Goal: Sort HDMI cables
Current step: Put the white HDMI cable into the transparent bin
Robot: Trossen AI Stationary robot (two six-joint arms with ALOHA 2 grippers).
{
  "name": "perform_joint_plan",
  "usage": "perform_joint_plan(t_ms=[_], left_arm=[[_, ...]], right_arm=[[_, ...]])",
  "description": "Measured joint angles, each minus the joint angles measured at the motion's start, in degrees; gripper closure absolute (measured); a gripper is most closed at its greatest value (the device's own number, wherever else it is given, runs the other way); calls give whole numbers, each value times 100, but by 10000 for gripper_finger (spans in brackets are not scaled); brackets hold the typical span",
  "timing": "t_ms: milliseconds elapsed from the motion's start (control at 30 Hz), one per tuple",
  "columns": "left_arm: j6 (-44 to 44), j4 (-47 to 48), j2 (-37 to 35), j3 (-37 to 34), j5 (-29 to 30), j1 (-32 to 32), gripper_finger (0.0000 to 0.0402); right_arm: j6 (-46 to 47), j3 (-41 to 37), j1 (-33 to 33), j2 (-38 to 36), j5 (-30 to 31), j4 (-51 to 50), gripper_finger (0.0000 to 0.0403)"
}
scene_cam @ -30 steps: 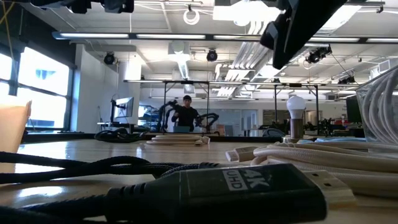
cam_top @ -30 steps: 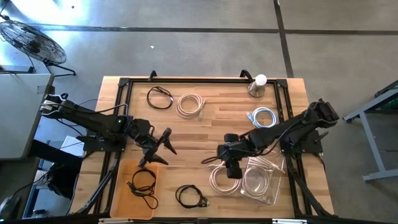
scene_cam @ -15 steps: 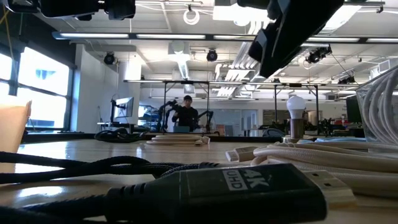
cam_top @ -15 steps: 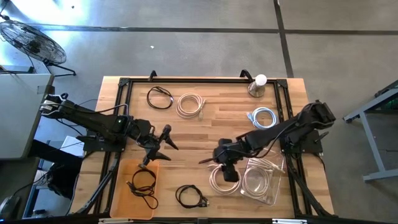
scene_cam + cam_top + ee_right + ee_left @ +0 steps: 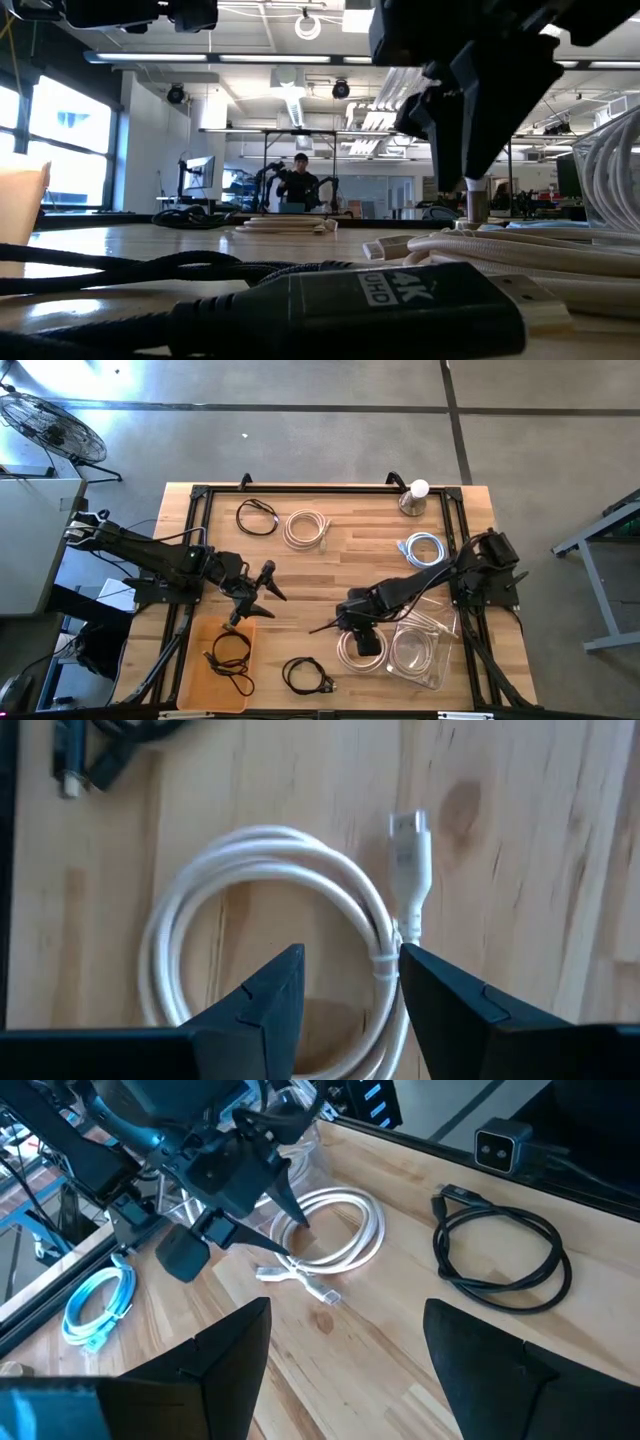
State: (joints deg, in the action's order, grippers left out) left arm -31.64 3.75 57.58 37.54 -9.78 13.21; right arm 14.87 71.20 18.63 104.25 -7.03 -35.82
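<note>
A white cable coil (image 5: 358, 648) lies flat on the table near its front; it also shows in the right wrist view (image 5: 270, 940), its plug (image 5: 408, 850) pointing away. My right gripper (image 5: 335, 625) is open just over this coil (image 5: 335, 1230), its fingers (image 5: 450, 1010) on either side of the tied strand (image 5: 385, 960), not visibly touching. My left gripper (image 5: 255, 608) is open and empty above the table by the orange tray (image 5: 195, 670). A black coil (image 5: 230, 657) lies in that tray and another (image 5: 307, 676) near the front edge.
At the far side lie a black coil (image 5: 257, 517), a white coil (image 5: 306, 528) and a pale blue coil (image 5: 423, 549). A clear container (image 5: 440, 660) at the front right holds a white coil (image 5: 410, 650). A bulb-topped stand (image 5: 415, 495) is at the far right corner.
My right gripper has gone toward the table's left and near edges and come down toward the white coil; in the low view it has dropped from the top of the picture. Its fingers stay open. The cables have not moved.
</note>
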Motion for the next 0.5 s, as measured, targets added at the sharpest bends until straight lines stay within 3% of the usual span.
perform_joint_plan(t_ms=[500], left_arm=[[46,92,2,-2,-13,0,144]], right_arm=[[-34,4,-141,499,-60,-155,247]])
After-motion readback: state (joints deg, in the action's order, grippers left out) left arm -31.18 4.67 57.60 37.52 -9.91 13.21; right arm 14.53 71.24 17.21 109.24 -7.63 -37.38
